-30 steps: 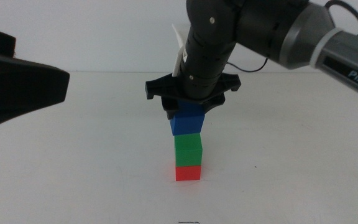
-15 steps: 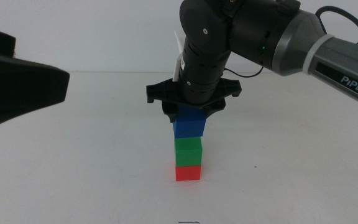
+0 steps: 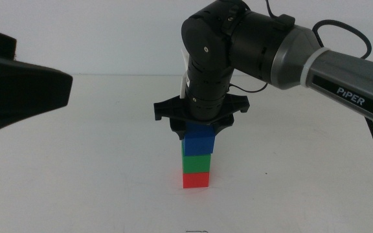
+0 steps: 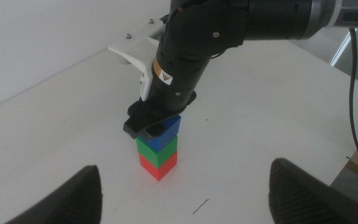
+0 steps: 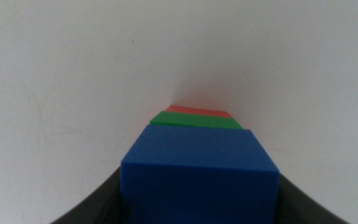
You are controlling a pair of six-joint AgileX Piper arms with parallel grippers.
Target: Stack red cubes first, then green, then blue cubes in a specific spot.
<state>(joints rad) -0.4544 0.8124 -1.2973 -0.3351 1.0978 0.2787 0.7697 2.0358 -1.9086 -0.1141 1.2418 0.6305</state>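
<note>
Three cubes were in one column near table centre: red cube (image 3: pixel 195 180) at the bottom on the white tabletop (image 3: pixel 96 162), green cube (image 3: pixel 196 163) on it, blue cube (image 3: pixel 198 140) on top, resting on green or very close, no gap visible. Right gripper (image 3: pixel 199 128) came straight down over the stack w/ jaws clamped on the blue cube's sides; vertical approach prob chosen so the jaws clear the green cube below and don't knock the column. Right wrist cam looked down along the blue cube, w/ slivers of green and red past its far edge, so alignment looked decent, maybe slight offset. Left gripper (image 4: pixel 185 193) waited off to the side, well apart from the stack, jaws spread wide, holding nothing. My read: last placement step, release not yet done. Risk: opening jaws unevenly could drag blue off green.
</note>
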